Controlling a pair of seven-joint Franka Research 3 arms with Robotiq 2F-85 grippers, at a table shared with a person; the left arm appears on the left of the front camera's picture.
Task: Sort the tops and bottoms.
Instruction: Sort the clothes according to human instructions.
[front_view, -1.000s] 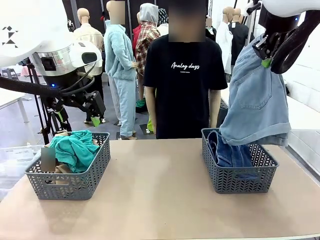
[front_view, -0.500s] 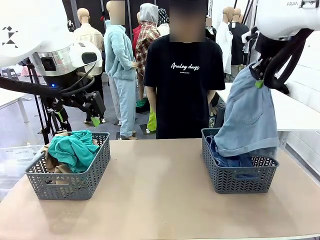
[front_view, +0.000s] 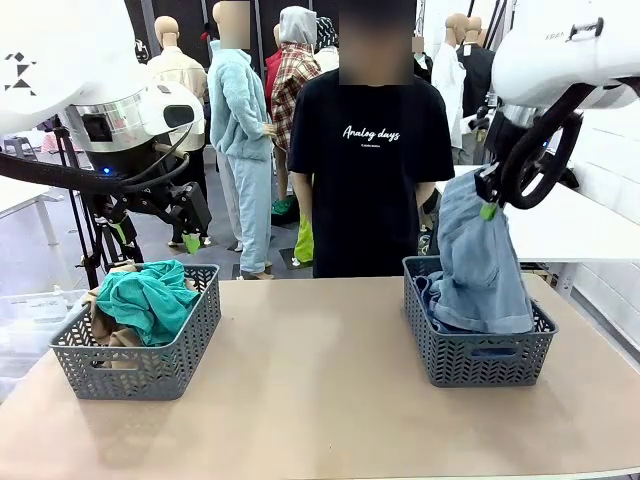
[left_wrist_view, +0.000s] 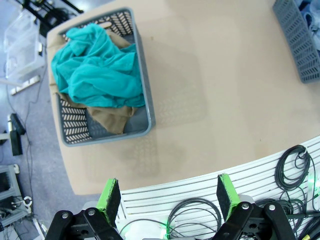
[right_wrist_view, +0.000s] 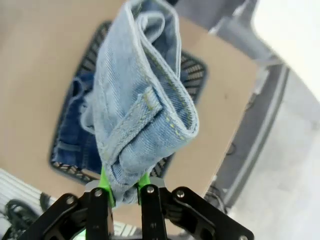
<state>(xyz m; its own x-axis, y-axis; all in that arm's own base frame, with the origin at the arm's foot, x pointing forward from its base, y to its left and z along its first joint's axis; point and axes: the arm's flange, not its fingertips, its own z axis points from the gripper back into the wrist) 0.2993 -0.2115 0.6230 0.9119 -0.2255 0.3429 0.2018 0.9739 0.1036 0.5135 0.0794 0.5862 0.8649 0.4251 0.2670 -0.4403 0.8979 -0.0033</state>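
Toward the left edge of the tan table (front_view: 320, 400), a grey plastic basket (front_view: 140, 365) with herringbone slots is holding the tops: a crumpled teal-green shirt (front_view: 150, 298) is lying soft and rumpled on top, and a tan-beige shirt (left_wrist_view: 112, 115) is peeking out beneath it, against one basket wall in the left wrist view. Toward the right edge, a matching basket (front_view: 480, 355) is holding the bottoms. A darker blue pair of denim shorts (right_wrist_view: 75, 145) is lying bunched inside, stiff and creased.

Above that right-hand basket, the right gripper (front_view: 487, 205) is pinching a light, faded blue pair of shorts (front_view: 480, 265) between its green pads, the jaws clamped together on the fabric. The pale denim is hanging down in a long fold, its rolled hem resting inside the basket; stitched seams and a belt loop are showing in the right wrist view.

Higher than the left basket and on its near side, the left gripper (left_wrist_view: 165, 192) is hovering with its green-padded fingers spread apart, gripping nothing.

At the far edge a person in a black printed T-shirt (front_view: 370, 160) is standing.
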